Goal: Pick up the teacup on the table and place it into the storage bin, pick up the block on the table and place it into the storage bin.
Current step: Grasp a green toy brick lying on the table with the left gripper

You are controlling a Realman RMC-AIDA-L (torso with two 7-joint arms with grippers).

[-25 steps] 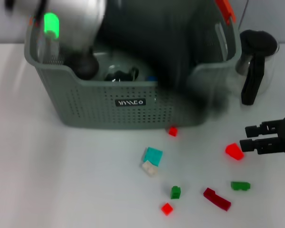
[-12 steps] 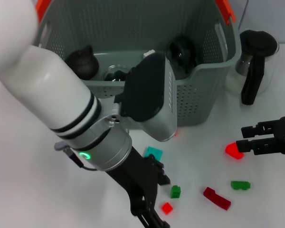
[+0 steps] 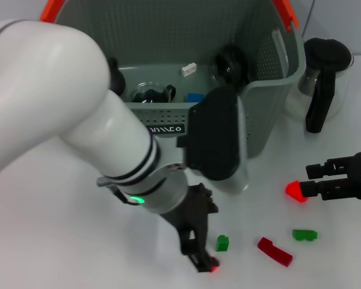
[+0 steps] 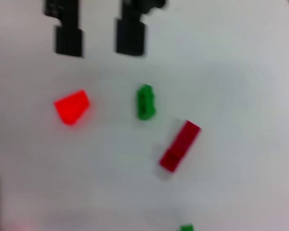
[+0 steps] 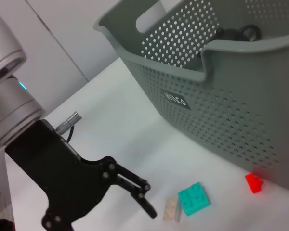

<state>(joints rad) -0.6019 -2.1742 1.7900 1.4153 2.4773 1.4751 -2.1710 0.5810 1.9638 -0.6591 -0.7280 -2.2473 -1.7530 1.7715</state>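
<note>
Now left gripper [image 3: 200,256] low over blocks [image 3: 222,242].

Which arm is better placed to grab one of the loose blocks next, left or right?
Probably the left. The left gripper hangs open right over the small red block near the table's front edge. The right gripper sits open beside the red wedge block, near the table's right side.

Left pincer [image 3: 203,260] swung out of storage bin [image 3: 262,129], descended beside small red block [image 3: 213,268].
</note>
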